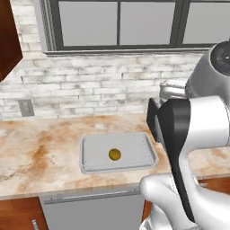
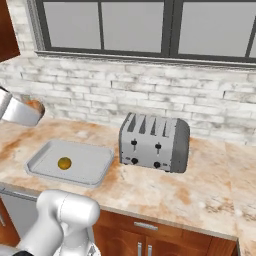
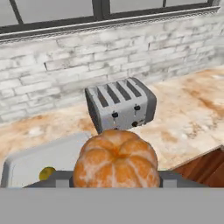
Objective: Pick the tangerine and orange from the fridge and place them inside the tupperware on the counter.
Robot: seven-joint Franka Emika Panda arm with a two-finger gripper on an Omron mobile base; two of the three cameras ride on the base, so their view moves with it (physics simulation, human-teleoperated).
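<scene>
Sitting in the tupperware (image 1: pixel 117 165) on the counter (image 1: pixel 40 152) is a small yellow-orange fruit (image 1: pixel 115 154), probably the orange. A peeled-looking tangerine (image 3: pixel 116 159) is pinched in the gripper (image 3: pixel 116 179), seen up close in the hand view with the tray's corner just behind it. A silver four-slot toaster (image 2: pixel 153 142) is parked right beside the tray, under the window (image 2: pixel 135 25).

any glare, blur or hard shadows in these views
Left base view: flat even light, no glare, tupperware slightly soft. Right base view: toaster casts only a faint shadow on the counter. Hand view: peeled fruit in the tool looms large and looks coarse.
</scene>
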